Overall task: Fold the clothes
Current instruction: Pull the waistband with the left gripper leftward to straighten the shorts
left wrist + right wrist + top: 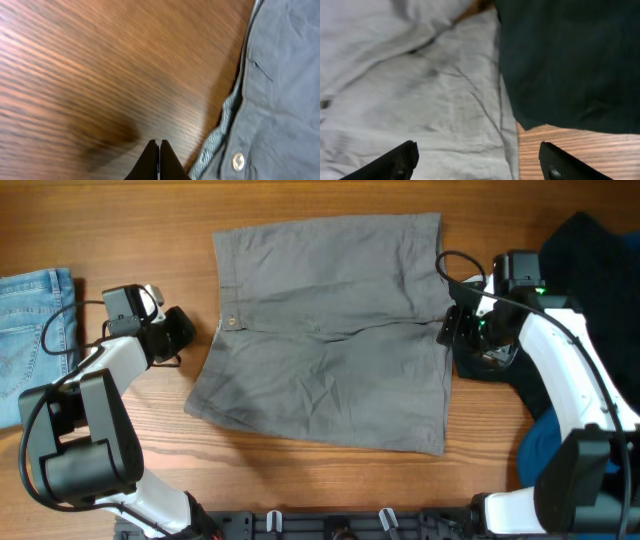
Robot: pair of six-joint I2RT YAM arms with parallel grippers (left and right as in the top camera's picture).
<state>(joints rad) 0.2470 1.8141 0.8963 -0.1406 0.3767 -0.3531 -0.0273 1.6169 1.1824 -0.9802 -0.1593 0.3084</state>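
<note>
Okay, on the table (300, 472) we have grey shorts (330, 330) flat, long axis left-right: waistband (222, 280) just beside our left gripper (188, 330), pinched closed, empty; hems (443, 410) under our right gripper (447, 328), spread wide, empty.

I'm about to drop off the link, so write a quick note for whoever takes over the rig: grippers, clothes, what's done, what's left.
Left gripper: shut, empty, over bare table beside the waistband button.
Right gripper: open, empty, over the opposite edge of the grey shorts.
The shorts lie spread flat mid-table, unfolded. Jeans lie by the left arm, partly out of frame. Dark clothes are piled by the right arm.
Done: shorts laid out.
Left: fold the shorts, then probably the dark clothes.
</note>
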